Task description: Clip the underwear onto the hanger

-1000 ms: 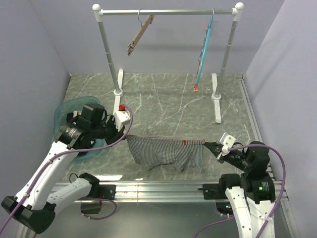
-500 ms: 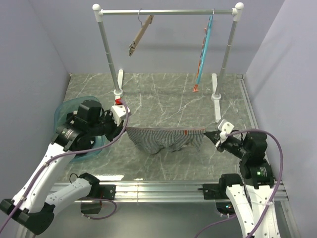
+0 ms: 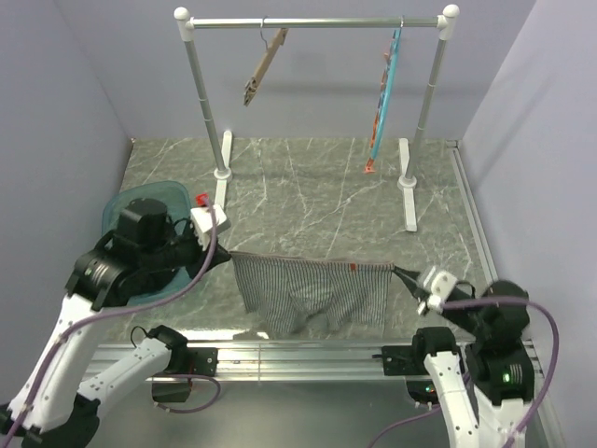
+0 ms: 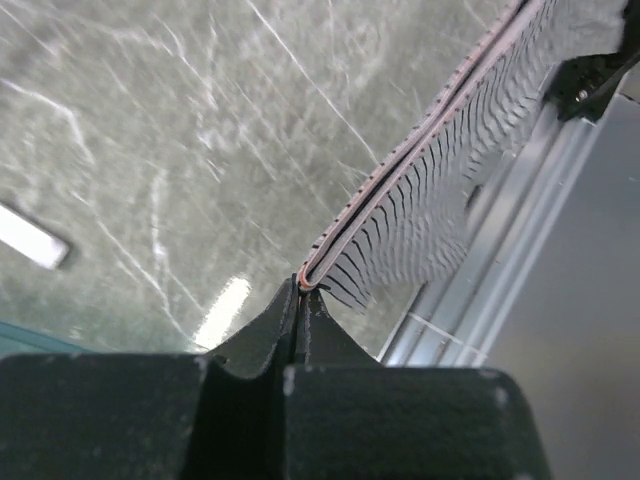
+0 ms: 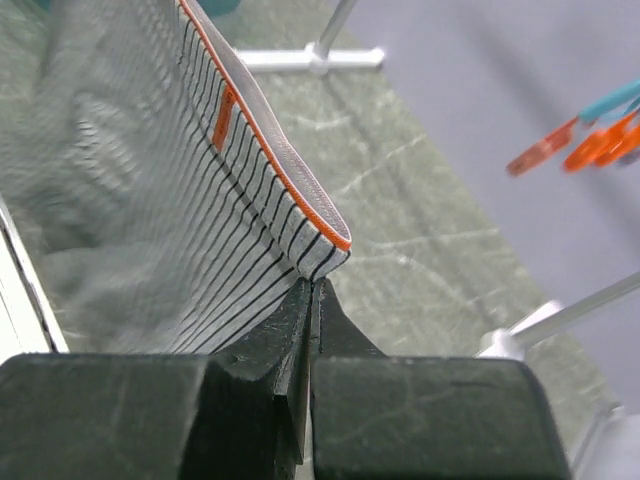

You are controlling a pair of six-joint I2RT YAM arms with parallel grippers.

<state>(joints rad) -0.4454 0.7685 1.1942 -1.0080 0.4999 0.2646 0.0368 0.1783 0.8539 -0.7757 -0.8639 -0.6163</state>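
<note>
The striped grey-and-white underwear (image 3: 312, 291) hangs stretched between both grippers above the table's near part, waistband up, with a small orange tag (image 3: 354, 268). My left gripper (image 3: 222, 252) is shut on the waistband's left corner (image 4: 305, 280). My right gripper (image 3: 403, 273) is shut on its right corner (image 5: 325, 262). The wooden hanger (image 3: 263, 67) hangs tilted by its metal hook from the rail (image 3: 317, 22) at the back left, far from both grippers.
A teal-blue hanger with orange clips (image 3: 381, 98) hangs at the rail's right. The white rack's posts and feet (image 3: 409, 191) stand at the back. A teal basket (image 3: 149, 199) sits under my left arm. An aluminium rail (image 3: 308, 353) runs along the near edge.
Both grippers have risen a little with the underwear stretched between them. The underwear hangs longer now. The wooden hanger has swung slightly.
</note>
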